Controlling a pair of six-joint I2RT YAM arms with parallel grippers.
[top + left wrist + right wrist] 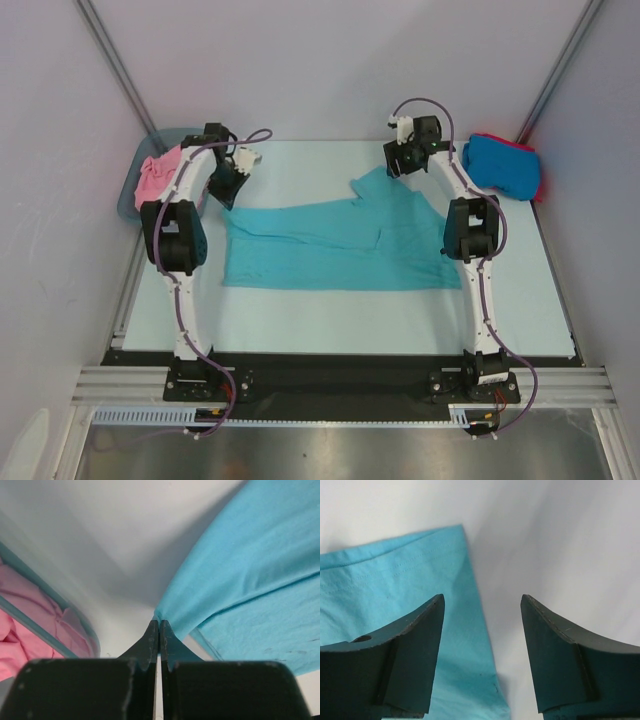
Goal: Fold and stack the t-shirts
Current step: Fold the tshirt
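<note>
Slippage is the principal hazard. The left claw (158, 622) is clenched on a thin pinch of the teal t-shirt (330, 245) at its far-left edge. The left wrist view shows only a small tip of cloth caught at the closed tips, so a quick or long pull would likely draw the hem free and drop the fold.

The right claw (482, 600) is released, jaws wide, grasping nothing. It is poised over the back edge of the same shirt, right of the middle, one finger above cloth and the other above bare counter (330, 315). A descent from this position may catch the edge alone or miss it, giving an uneven fold line.

The shirt lies across the middle of the counter, partly doubled over, with creases on its right half. Dragging one side alone would probably skew it.

The pink t-shirt (155, 178) sits in the tub (128, 205) just beside the left claw, where a leftward swing could snag it. The bright blue t-shirt (503, 163) lies over the red t-shirt (539, 180) at the far right, near the right arm, which could disturb them.
</note>
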